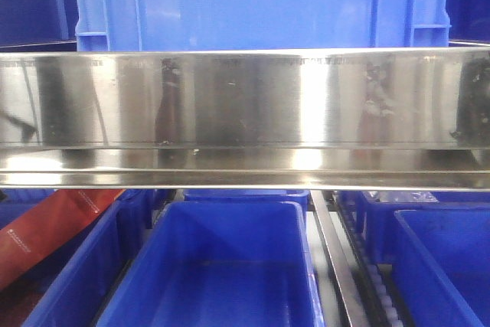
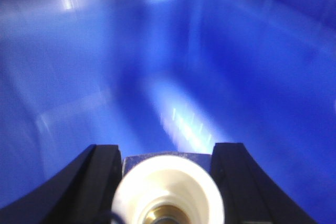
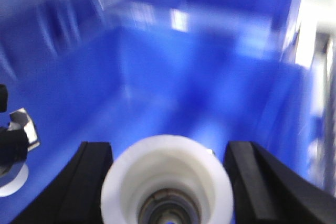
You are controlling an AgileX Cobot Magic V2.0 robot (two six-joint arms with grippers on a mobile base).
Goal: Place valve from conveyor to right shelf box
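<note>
Nearest the left wrist camera is the cream-white round base of a valve (image 2: 170,192), out of focus, with a brassy ring at its centre and a strip of silvery metal just behind its top edge. The left gripper (image 2: 167,148) is clamped on it, one black finger pressed against each side of the base. Beyond the fingers there is only the blurred inside of a blue box (image 2: 247,51), with pale glare on its floor.

In the right wrist view a second valve (image 3: 167,182) fills the near edge in the same way: a white round base with a dark metal ring inside. The right gripper (image 3: 168,145) grips it from left and right with its black fingers. It hangs over the floor of a blue bin (image 3: 157,77). At the far left edge of this view lies a silvery hexagonal part (image 3: 23,124) with something black and a white round piece beside it, cut off by the frame; what it belongs to cannot be told.

The front view shows a polished steel shelf rail (image 1: 245,105) running left to right, a blue crate (image 1: 260,5) above it and an open blue tub (image 1: 214,266) below, with a red object (image 1: 53,227) at lower left.
</note>
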